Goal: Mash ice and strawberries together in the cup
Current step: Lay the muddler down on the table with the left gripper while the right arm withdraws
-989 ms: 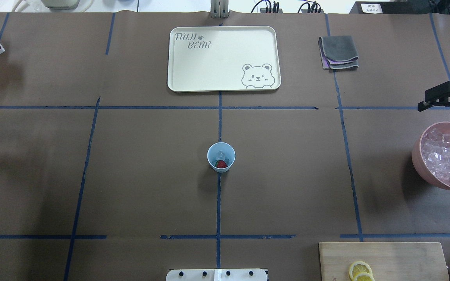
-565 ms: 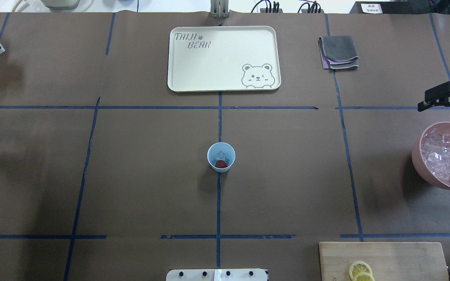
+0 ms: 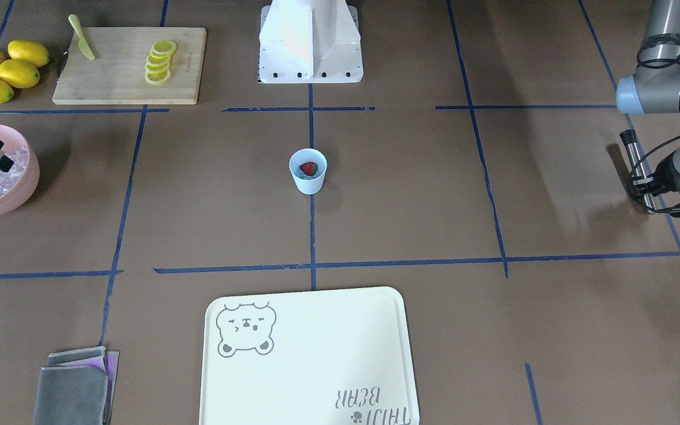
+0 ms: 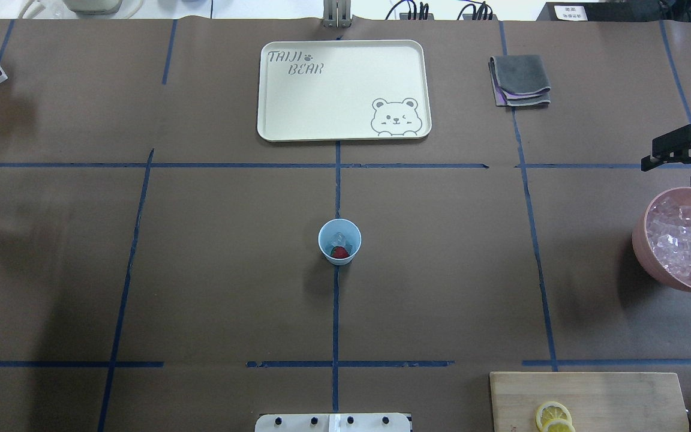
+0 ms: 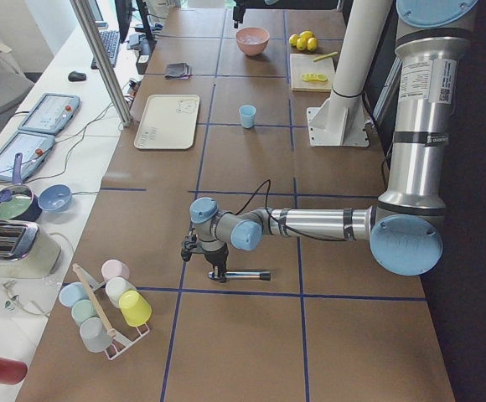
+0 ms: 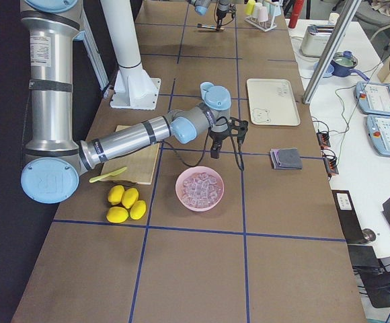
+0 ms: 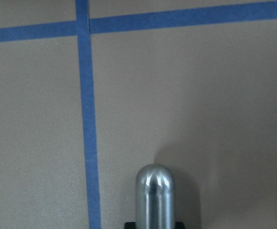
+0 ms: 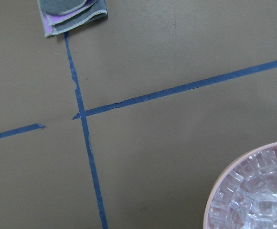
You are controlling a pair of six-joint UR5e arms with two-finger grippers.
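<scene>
— The small pale blue tapered cup [image 3: 308,184]: where does it stand?

— From the biggest down. The brown paper-covered table [image 4: 201,270], crossed by blue tape lines, carries everything. At its far edge lies the cream rectangular tray [image 4: 339,90] with a bear drawing. Near my base, to my right, is the pale wooden cutting board [image 3: 115,77] with yellow lemon slices [image 3: 160,62]. The round pink bowl [image 4: 639,246], holding heaped ice [image 4: 684,240], sits at the right edge. The cup stands upright on the middle tape line, well apart from all of these.

— And inside it?

— One red strawberry [image 3: 309,169] on the side nearer me, with a few clear ice cubes [image 4: 339,239] just beyond it.

— Your hands?

— My left gripper [image 3: 647,189] is far out on the left, clamped on a polished steel rod [image 7: 155,198] with a rounded end. It is low by the table, and I cannot tell whether the rod touches. My right gripper [image 4: 669,173] hovers just beyond the bowl, fingers apart, holding nothing.
</scene>
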